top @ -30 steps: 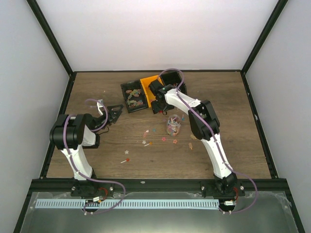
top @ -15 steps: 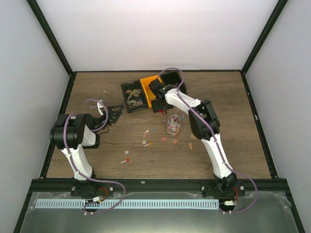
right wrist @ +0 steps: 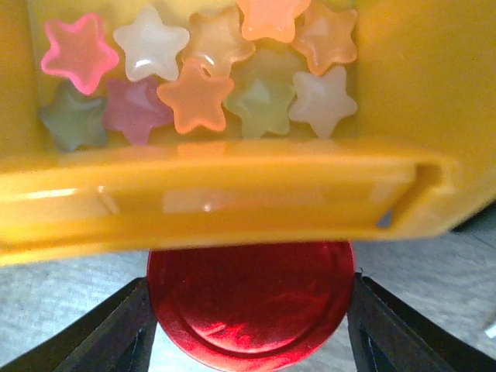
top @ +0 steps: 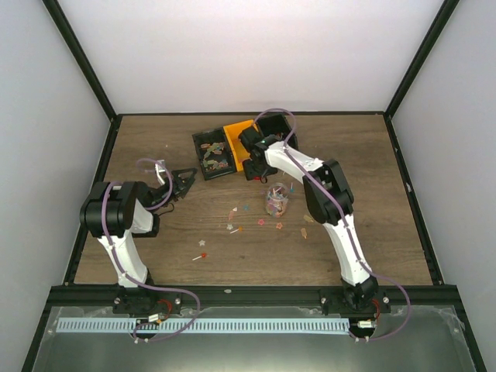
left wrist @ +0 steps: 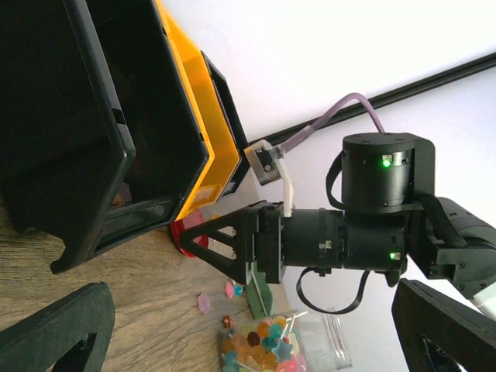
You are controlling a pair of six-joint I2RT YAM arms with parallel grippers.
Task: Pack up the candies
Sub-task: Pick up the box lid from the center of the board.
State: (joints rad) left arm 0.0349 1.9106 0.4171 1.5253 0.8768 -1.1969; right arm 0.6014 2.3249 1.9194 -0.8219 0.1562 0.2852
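A clear jar [top: 276, 200] full of the candies stands mid-table and also shows in the left wrist view [left wrist: 288, 346]. Loose candies [top: 242, 218] lie scattered on the wood left of and in front of it. A few star candies [right wrist: 195, 94] lie in the orange bin [top: 235, 138]. My right gripper [top: 252, 169] is down beside that bin, its fingers [right wrist: 116, 329] against both sides of the round red lid [right wrist: 249, 298]. The lid lies flat on the table. My left gripper [top: 183, 181] is open and empty, low at the left and pointing toward the bins.
A black tray [top: 213, 153] with several sweets sits left of the orange bin, and a black bin [top: 279, 126] sits right of it. A green scoop [left wrist: 260, 296] shows partly behind the right gripper. A lollipop [top: 201, 256] lies toward the front.
The right arm has shifted very slightly at the bin. The left arm and the jar have not moved.
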